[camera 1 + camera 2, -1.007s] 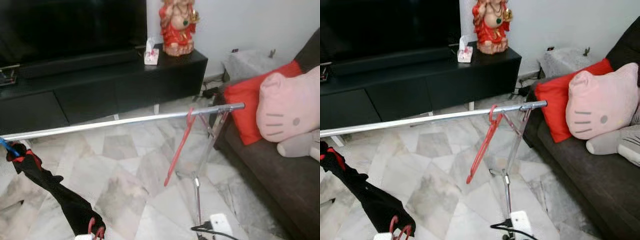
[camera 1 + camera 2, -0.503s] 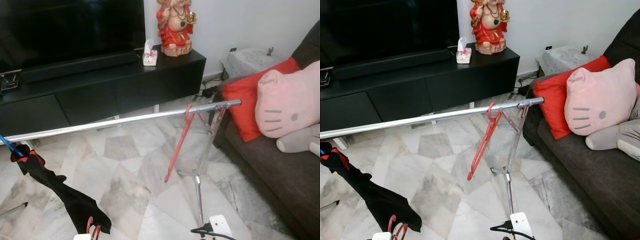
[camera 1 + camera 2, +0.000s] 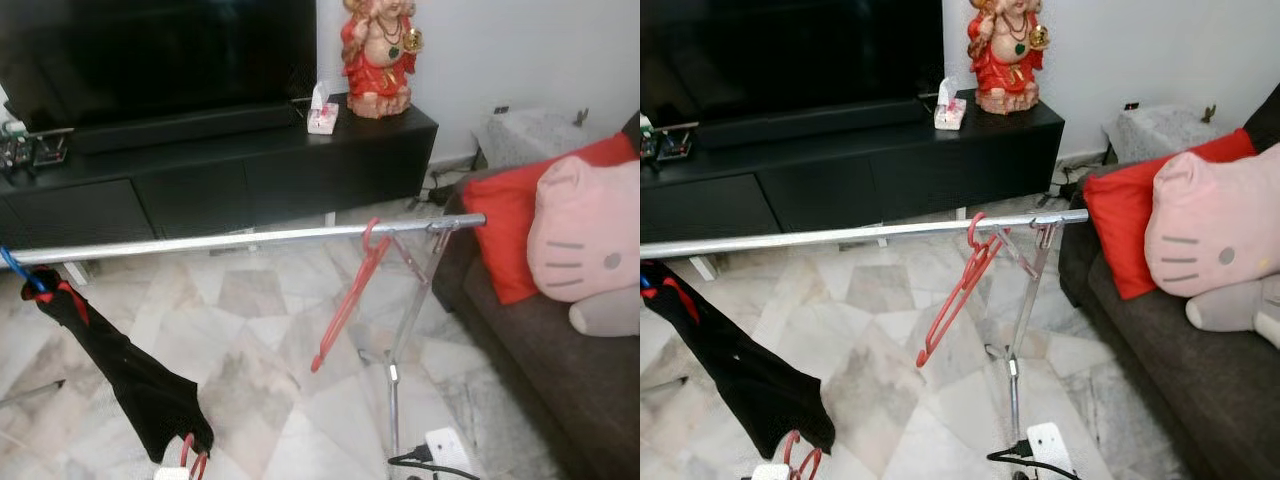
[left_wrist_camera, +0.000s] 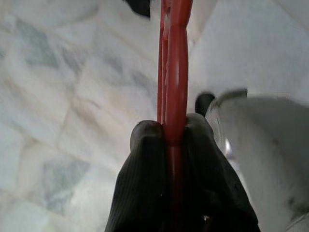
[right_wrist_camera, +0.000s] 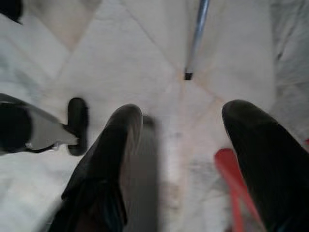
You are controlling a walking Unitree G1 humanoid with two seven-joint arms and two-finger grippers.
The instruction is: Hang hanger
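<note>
A silver rail (image 3: pixel 250 240) crosses the room on a folding stand. One red hanger (image 3: pixel 345 300) hangs on it near the right end, tilted. At the left end a black garment (image 3: pixel 120 370) droops from a blue hook (image 3: pixel 15 268). Low at the picture's bottom edge the red loops of more hangers (image 3: pixel 190 458) poke up. In the left wrist view my left gripper (image 4: pixel 169 133) is shut on these red hangers (image 4: pixel 175 72) above the marble floor. My right gripper (image 5: pixel 181 116) stands open over the floor, with a red hanger piece (image 5: pixel 231 176) beside one finger.
A black TV console (image 3: pixel 200 175) with a red statue (image 3: pixel 380 50) and a tissue box (image 3: pixel 322 110) stands behind the rail. A dark sofa (image 3: pixel 560 370) with a red cushion (image 3: pixel 510 220) and a pink plush (image 3: pixel 590 235) is at the right. The stand's leg (image 3: pixel 405 320) and my white right gripper housing are ahead.
The whole picture has shifted to the right, so the camera has turned a little left. The hanger stays on the rail and the garment still hangs at the left end.
</note>
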